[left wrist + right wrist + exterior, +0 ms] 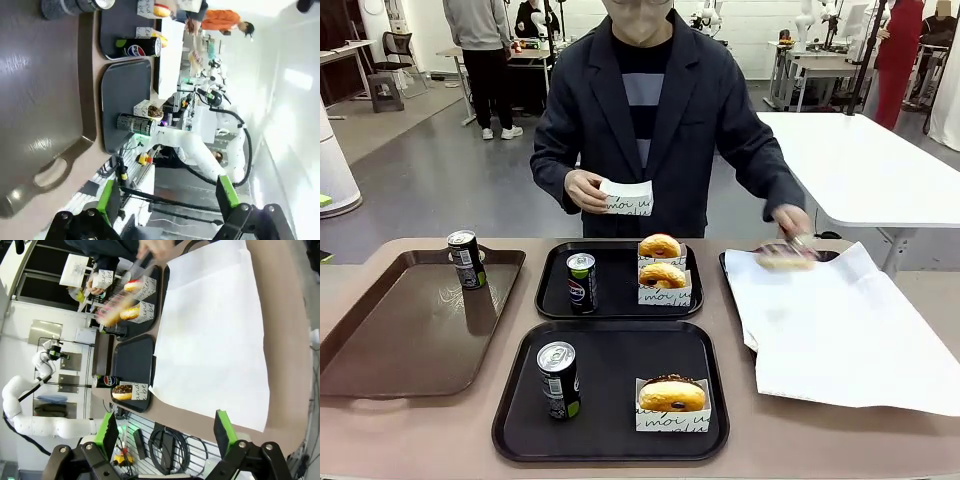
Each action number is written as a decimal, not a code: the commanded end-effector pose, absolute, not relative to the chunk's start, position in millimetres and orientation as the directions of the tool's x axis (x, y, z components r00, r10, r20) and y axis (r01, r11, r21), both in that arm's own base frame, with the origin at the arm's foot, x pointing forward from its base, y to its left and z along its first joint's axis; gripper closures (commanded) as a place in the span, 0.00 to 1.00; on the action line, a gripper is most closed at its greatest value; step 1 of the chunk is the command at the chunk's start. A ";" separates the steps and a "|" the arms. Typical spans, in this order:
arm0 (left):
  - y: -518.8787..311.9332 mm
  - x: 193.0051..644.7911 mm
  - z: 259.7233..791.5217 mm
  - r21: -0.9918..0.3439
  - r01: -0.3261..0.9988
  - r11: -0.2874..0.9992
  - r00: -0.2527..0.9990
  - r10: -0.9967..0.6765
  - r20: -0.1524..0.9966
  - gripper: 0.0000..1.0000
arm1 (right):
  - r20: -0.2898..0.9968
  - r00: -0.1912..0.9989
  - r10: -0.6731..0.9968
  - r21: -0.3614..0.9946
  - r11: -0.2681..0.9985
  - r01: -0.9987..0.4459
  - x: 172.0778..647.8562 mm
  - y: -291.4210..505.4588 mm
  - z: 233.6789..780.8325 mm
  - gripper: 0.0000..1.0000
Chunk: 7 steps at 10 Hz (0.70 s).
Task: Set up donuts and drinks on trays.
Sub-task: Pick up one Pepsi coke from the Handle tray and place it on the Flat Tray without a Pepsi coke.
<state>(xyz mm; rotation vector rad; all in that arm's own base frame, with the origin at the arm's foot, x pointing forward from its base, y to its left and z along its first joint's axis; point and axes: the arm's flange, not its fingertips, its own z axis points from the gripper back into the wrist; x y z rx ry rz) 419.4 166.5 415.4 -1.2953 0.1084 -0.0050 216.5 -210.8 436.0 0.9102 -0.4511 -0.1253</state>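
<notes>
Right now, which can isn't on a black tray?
The can at the far corner of the brown tray, on the robot's left. The other two stand on black trays.

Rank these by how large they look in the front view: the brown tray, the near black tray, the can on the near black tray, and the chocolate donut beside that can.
1. near black tray
2. brown tray, looking somewhat smaller
3. can
4. chocolate donut, close to the can in apparent size; unsure
</notes>
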 end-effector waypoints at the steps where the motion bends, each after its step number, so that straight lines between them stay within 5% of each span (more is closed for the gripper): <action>1: 183.5 429.0 408.1 -0.975 0.056 0.213 0.994 -0.100 0.035 0.00 | 0.352 0.887 -0.299 0.796 0.594 -0.116 220.8 -210.7 434.9 0.00; 3: 183.9 430.1 397.6 -0.970 0.083 0.227 0.993 -0.097 0.062 0.00 | 0.352 0.887 -0.299 0.796 0.594 -0.116 220.8 -210.7 434.9 0.00; 5: 153.9 462.8 375.3 -0.946 -0.033 0.323 0.994 -0.085 -0.064 0.00 | 0.352 0.887 -0.299 0.796 0.594 -0.116 220.8 -210.7 434.9 0.00; 7: 181.5 429.4 392.5 -0.967 0.067 0.245 0.994 -0.100 0.044 0.00 | 0.352 0.887 -0.299 0.796 0.594 -0.116 220.8 -210.7 434.9 0.00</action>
